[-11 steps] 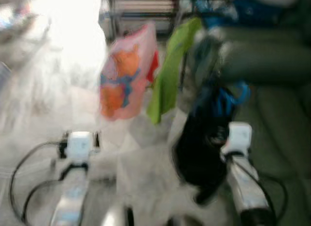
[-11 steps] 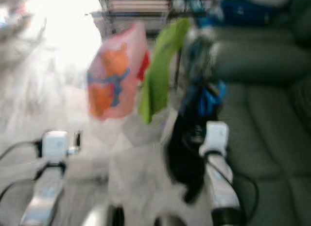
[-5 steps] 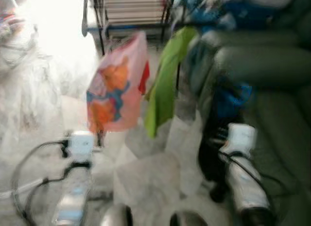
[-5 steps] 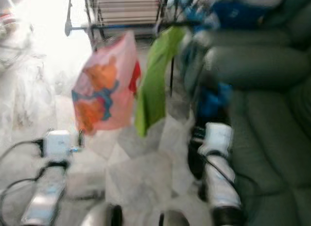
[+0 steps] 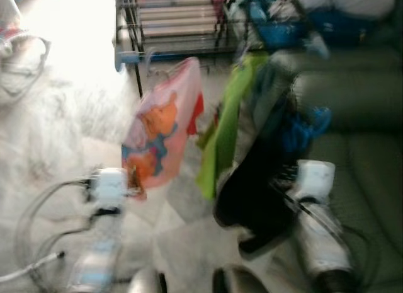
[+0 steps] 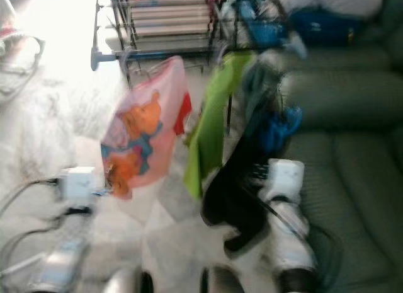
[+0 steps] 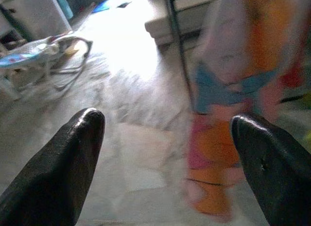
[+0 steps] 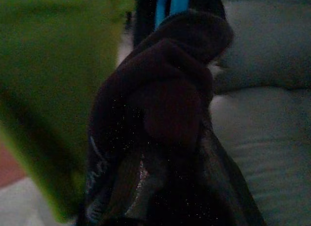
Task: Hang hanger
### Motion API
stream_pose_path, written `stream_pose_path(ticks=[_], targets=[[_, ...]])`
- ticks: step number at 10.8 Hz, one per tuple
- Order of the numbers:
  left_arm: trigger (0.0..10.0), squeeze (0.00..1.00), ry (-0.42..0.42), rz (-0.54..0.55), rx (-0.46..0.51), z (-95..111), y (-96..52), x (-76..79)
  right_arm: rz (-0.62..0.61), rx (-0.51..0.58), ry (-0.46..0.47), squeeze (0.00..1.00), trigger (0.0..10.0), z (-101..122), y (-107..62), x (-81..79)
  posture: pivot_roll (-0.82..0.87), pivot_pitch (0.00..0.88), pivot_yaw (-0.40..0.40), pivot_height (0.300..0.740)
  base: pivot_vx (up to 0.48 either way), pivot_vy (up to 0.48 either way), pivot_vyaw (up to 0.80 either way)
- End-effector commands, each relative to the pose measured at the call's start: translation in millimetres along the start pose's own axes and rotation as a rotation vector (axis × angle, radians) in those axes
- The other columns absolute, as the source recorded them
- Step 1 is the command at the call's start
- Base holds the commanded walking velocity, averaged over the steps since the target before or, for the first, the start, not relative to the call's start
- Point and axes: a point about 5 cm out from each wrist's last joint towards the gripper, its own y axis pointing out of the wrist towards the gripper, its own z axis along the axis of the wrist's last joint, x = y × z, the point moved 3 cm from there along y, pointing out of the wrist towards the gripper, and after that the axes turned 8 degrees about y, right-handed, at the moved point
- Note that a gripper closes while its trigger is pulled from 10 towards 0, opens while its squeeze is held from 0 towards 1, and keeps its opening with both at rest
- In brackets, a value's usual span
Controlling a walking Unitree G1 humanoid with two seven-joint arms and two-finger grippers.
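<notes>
A: Right eye view: where's the hanger?

B: Blue hanger point(image 6: 277, 130) with the black garment point(image 6: 230, 192) hangs just ahead of the right gripper point(image 8: 160, 124); grip state hidden. Drying rack rail point(image 6: 151, 53) lies up-left.

A: Left gripper point(image 7: 167, 138)?

B: Spread wide, holding nothing, by the pink garment point(image 7: 233, 114).

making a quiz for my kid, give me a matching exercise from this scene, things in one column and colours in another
Things:
1. garment with cartoon print
2. garment hanging beside it
3. garment in front of the right claw
4. sofa

Colours:
a. black
b. dark green
c. pink
d. lime green

Pairs: 1-c, 2-d, 3-a, 4-b
</notes>
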Motion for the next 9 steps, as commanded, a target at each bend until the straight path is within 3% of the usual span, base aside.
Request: stream_pose_path(ticks=[1,7,8,9], targets=[[10.0,0.0,-0.006,-0.01,0.011,4,-0.2,6.0,-0.021,0.053,-0.013,0.0,10.0,13,0.3,10.5,-0.04,0.165,-0.031,0.74,0.431,0.0,0.0],[10.0,0.0,-0.006,-0.01,0.011,4,-0.2,6.0,-0.021,0.053,-0.013,0.0,10.0,13,0.3,10.5,-0.04,0.165,-0.031,0.74,0.431,0.0,0.0],[10.0,0.0,0.005,0.011,0.003,3,-0.3,4.2,0.036,0.109,-0.029,0.0,10.0,31,9.0,4.3,-0.03,0.168,-0.043,0.74,0.0,0.0,0.0],[10.0,0.0,0.011,0.055,-0.016,-1,-0.7,0.4,0.132,0.244,-0.08,0.0,10.0,76,24.7,-7.1,-0.02,0.171,-0.043,0.74,0.0,0.0,0.0]])
